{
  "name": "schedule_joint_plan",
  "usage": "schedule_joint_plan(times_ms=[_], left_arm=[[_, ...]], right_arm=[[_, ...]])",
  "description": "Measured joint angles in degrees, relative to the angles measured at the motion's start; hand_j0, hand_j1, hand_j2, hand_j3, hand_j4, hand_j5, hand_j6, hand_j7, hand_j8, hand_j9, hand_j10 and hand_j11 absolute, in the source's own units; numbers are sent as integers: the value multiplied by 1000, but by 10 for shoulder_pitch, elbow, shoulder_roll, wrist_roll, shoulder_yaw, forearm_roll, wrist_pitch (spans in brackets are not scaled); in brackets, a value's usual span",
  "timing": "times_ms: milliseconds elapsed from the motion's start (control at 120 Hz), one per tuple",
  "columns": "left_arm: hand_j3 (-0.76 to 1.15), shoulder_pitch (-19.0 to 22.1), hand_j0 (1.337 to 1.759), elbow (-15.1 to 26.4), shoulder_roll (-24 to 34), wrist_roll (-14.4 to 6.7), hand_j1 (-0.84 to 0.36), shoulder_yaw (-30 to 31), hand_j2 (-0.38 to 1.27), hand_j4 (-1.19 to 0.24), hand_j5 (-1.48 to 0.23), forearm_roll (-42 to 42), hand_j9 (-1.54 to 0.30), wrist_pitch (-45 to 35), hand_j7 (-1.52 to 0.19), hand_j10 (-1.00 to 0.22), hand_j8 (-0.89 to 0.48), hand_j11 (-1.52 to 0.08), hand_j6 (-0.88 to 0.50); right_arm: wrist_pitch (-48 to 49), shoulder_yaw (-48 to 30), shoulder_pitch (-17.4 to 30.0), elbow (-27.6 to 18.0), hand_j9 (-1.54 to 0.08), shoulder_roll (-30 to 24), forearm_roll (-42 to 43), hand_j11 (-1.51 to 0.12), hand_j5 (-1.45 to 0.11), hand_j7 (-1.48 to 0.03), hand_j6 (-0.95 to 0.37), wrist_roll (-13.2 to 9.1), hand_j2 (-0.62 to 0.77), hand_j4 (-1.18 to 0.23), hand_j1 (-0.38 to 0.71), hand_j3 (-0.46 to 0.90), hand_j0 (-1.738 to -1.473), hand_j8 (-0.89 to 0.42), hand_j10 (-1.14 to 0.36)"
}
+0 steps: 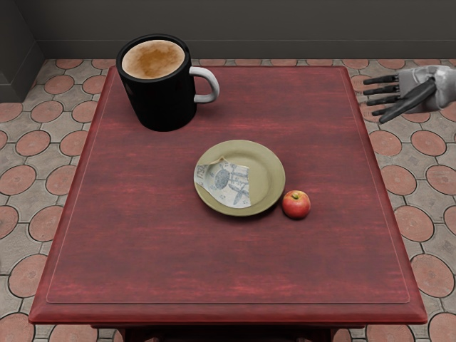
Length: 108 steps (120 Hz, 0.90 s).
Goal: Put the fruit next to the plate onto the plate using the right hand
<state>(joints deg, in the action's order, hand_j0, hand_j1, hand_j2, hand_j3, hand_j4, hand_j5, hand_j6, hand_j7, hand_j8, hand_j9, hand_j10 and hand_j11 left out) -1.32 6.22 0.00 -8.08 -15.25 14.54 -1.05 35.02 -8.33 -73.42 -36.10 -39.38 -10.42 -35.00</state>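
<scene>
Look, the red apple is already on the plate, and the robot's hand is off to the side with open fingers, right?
Not quite. The head view shows the apple on the table, just beside the plate, not on it. The right hand is off to the side, fingers open.

Place: a home-like dining corner, plainly a simulator's render and not a photograph.
Furniture: a single table [142, 235] of dark red stained wood with a slightly raised border, household in style.
Tableware: a black mug [160, 96] with a white handle, full of a frothy brown drink, and a small olive-green plate [269, 162], both ordinary domestic crockery.
Food: a red apple [296, 204] lying on the table just beside the plate.
Floor: rounded terracotta tiles [32, 142] set in pale grey grout, as in a kitchen or patio.
Backdrop: a plain dark grey wall [285, 25] with a skirting strip along its foot.
</scene>
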Motion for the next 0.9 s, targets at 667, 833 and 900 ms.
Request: schedule_joint_plan(times_ms=[667, 833, 900], left_arm=[[0, 2, 1658, 0, 0, 0, 349, 0, 0, 0, 0, 0, 0, 0, 0, 0, 0, 0, 0], [0, 2, 1658, 0, 0, 0, 349, 0, 0, 0, 0, 0, 0, 0, 0, 0, 0, 0, 0], [0, 2, 1658, 0, 0, 0, 349, 0, 0, 0, 0, 0, 0, 0, 0, 0, 0, 0, -1]], right_arm=[[-87, 40, -75, -518, -1, -127, 350, -1, -1, 0, -3, 0, 0, -3, -349, 0, -1658, -3, -2], [-273, 42, -52, -608, -53, -160, 406, -53, -53, -53, -45, 0, -8, -44, -301, 0, -1658, -44, -43], [-327, 41, -24, -623, -38, -157, 437, -38, -38, -38, -34, 0, -5, -33, -315, 0, -1658, -33, -32]])
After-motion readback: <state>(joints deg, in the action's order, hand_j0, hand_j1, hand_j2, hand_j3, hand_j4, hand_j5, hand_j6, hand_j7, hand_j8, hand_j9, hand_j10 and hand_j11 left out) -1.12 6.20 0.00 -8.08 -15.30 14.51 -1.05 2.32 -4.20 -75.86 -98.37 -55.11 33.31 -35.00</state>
